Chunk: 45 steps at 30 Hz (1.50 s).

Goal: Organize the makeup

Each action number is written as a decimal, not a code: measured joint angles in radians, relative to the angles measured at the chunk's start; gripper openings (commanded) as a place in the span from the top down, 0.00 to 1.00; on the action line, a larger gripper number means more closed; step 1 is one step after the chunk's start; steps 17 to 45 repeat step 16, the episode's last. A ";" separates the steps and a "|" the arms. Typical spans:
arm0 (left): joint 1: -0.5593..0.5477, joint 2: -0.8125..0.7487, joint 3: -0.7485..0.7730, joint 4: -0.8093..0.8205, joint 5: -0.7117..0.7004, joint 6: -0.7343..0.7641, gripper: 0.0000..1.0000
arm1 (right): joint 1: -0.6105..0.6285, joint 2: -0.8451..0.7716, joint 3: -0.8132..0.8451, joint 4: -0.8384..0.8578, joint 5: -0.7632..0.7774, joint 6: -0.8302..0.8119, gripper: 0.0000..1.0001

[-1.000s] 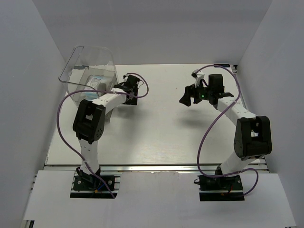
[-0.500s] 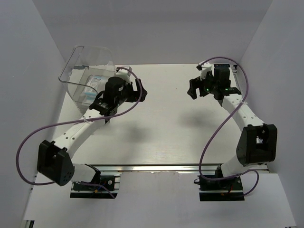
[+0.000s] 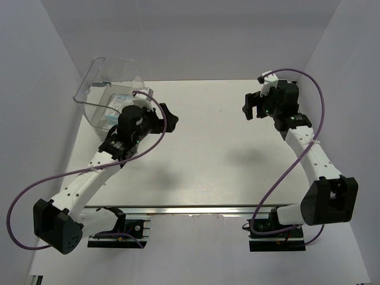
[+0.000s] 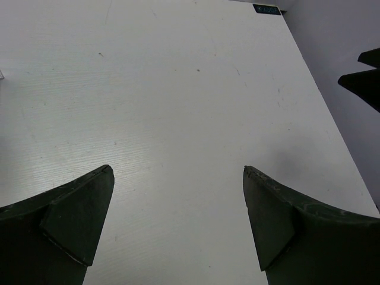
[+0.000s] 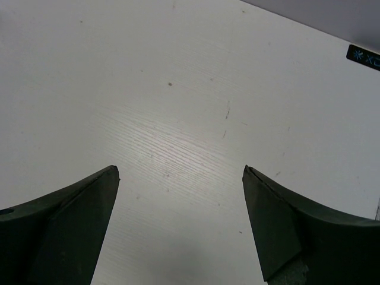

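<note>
White table [image 3: 202,160] stretches under my arms. The makeup packet [image 3: 119,104] sits inside the clear bin [image 3: 86,83], stowed tidy, I'd say. My left gripper [image 4: 178,169] hovers just beside that bin and my right gripper [image 5: 180,169] well across from it, both spread wide, gripping nothing.

A white-blue packet [image 3: 120,102] lies flat on the bottom of the clear plastic bin [image 3: 86,82], seen through its wall.
</note>
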 measured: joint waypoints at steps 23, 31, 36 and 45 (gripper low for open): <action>0.000 -0.096 -0.031 -0.017 -0.043 -0.014 0.02 | 0.000 -0.170 -0.203 -0.016 0.081 -0.016 0.10; 0.000 -0.096 -0.031 -0.017 -0.043 -0.014 0.02 | 0.000 -0.170 -0.203 -0.016 0.081 -0.016 0.10; 0.000 -0.096 -0.031 -0.017 -0.043 -0.014 0.02 | 0.000 -0.170 -0.203 -0.016 0.081 -0.016 0.10; 0.000 -0.096 -0.031 -0.017 -0.043 -0.014 0.02 | 0.000 -0.170 -0.203 -0.016 0.081 -0.016 0.10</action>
